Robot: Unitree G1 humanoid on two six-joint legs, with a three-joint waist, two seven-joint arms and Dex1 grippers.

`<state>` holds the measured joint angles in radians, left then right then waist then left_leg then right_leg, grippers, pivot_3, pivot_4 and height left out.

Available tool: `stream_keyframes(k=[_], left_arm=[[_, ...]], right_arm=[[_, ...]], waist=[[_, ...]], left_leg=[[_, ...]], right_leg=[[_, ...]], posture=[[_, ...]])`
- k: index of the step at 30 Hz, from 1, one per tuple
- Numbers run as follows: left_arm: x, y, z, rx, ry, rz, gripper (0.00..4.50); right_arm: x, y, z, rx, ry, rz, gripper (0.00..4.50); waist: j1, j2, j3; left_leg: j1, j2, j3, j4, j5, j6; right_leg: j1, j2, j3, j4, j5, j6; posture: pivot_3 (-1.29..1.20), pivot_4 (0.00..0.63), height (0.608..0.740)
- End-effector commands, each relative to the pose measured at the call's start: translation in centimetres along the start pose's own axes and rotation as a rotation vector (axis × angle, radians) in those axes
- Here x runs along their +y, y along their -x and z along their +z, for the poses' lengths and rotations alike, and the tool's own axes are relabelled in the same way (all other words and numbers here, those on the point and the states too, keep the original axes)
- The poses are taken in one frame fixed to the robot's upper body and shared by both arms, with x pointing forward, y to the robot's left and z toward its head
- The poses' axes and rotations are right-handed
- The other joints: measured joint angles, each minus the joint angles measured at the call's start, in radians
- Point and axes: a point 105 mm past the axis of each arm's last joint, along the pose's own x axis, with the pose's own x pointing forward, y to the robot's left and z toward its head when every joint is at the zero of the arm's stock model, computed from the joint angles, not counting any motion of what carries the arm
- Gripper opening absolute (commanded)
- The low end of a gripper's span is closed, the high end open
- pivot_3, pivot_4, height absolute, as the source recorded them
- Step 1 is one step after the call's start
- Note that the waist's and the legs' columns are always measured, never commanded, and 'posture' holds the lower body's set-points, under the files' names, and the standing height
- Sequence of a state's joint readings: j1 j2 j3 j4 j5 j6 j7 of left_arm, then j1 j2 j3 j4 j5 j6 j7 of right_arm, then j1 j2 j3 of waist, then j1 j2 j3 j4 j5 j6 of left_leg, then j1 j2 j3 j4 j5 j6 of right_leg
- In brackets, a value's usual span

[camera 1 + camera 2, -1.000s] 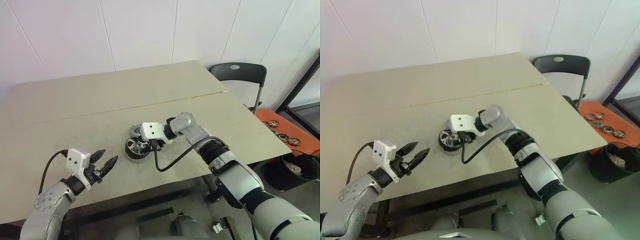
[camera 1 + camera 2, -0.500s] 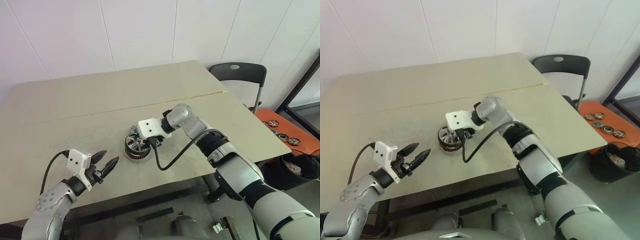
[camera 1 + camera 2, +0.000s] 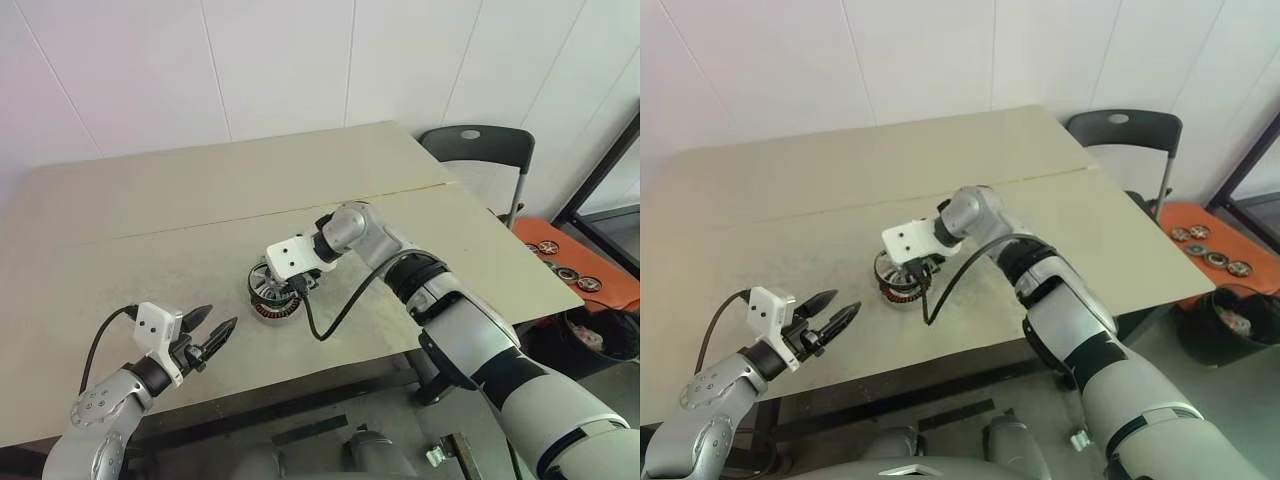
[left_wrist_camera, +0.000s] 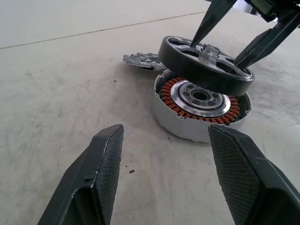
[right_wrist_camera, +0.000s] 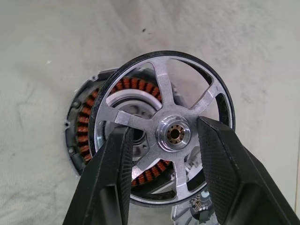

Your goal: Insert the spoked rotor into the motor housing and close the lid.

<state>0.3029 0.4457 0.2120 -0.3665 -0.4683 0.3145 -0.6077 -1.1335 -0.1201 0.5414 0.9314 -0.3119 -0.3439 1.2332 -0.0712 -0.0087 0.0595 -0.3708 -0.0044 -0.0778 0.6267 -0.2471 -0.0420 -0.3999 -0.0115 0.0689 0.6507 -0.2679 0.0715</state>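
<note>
The motor housing (image 4: 201, 101), a round puck with copper windings, lies mid-table. Just above it, tilted, hangs the spoked rotor (image 5: 159, 84), a dark-rimmed wheel with silver spokes. My right gripper (image 5: 166, 130) is shut on the spoked rotor, its fingers reaching down through the spoke gaps on either side of the hub. The lid (image 4: 140, 61), a grey toothed disc, lies flat on the table right behind the housing. My left gripper (image 3: 210, 337) hovers open and empty near the table's front left, pointing toward the housing.
The beige table (image 3: 450, 230) has a seam running across it. A dark chair (image 3: 478, 145) stands at its far right corner. On the floor to the right sit an orange tray (image 3: 575, 270) with small parts and a black bin (image 3: 590, 340).
My right wrist has rolled and the arm has swung left, turning the spoked rotor over the housing. The left arm has kept still.
</note>
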Motion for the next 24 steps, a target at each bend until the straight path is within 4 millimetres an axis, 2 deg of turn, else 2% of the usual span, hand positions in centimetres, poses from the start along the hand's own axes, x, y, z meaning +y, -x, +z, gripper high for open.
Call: stream_keyframes(k=[1, 9, 16, 22, 24], left_arm=[[-0.6, -0.2, 1.0, -0.04, -0.027, -0.02, 3.07], [-0.8, -0.4, 1.3, -0.051, -0.025, -0.027, 3.07], [-0.9, -0.5, 1.2, -0.05, -0.021, -0.027, 3.07], [-0.9, -0.5, 1.1, -0.047, -0.023, -0.024, 3.07], [-0.9, -0.6, 1.1, -0.047, -0.025, -0.022, 3.07]], right_arm=[[-0.2, 0.2, 0.4, -0.004, 0.041, -0.005, 1.73], [0.0, 0.2, -0.1, 0.012, 0.06, -0.013, 1.73], [1.2, -0.5, -0.7, 0.012, 0.045, 0.016, 1.73], [1.5, -0.8, -0.6, -0.004, 0.027, 0.023, 1.73], [1.6, -0.8, -0.5, -0.012, 0.023, 0.029, 2.45]], waist=[[0.0, 0.0, 0.0], [0.0, 0.0, 0.0], [0.0, 0.0, 0.0], [0.0, 0.0, 0.0], [-0.001, 0.0, 0.0]], left_leg=[[0.0, 0.0, 0.0, 0.0, 0.0, 0.0], [0.0, 0.0, 0.0, 0.0, 0.0, 0.0], [0.001, 0.0, 0.0, 0.0, 0.0, 0.0], [0.009, 0.0, 0.0, 0.0, 0.0, 0.0], [0.013, 0.0, 0.001, -0.001, 0.0, 0.0]], right_leg=[[0.0, 0.0, 0.0, 0.0, 0.0, 0.0], [0.0, 0.0, 0.0, 0.001, 0.0, 0.0], [0.001, 0.0, 0.0, 0.001, 0.0, 0.0], [0.008, 0.0, 0.0, 0.001, 0.0, 0.0], [0.01, 0.0, 0.001, 0.001, 0.0, 0.0]], posture=[[0.0, 0.0, 0.74], [0.0, 0.0, 0.74], [0.0, 0.0, 0.74], [0.0, 0.0, 0.74], [0.0, 0.0, 0.74]])
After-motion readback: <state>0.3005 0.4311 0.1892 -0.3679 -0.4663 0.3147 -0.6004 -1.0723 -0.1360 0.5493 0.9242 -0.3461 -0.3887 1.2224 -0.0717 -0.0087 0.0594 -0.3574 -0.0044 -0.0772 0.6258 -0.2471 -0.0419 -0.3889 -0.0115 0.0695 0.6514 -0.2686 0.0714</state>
